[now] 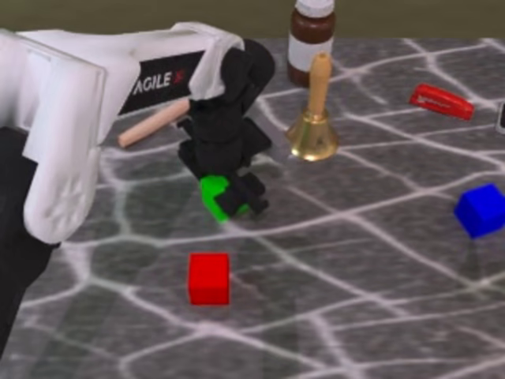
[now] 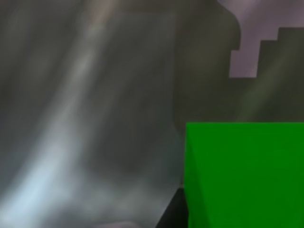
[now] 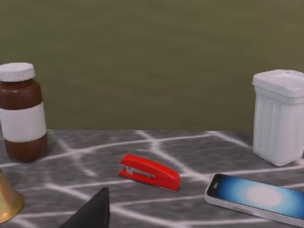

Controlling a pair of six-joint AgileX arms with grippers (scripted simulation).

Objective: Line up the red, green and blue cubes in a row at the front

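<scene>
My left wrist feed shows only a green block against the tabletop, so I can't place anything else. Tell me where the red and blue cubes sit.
Observer: In the top view the red cube lies alone, nearer the front than the green cube, which sits at the left gripper.
Operator: Now give me the blue one.
Observer: The blue cube sits far off at the top view's right side, with nothing touching it.
Operator: Report the right arm.
Observer: The right arm is outside the top view; its wrist camera faces a red stapler and a phone.
</scene>
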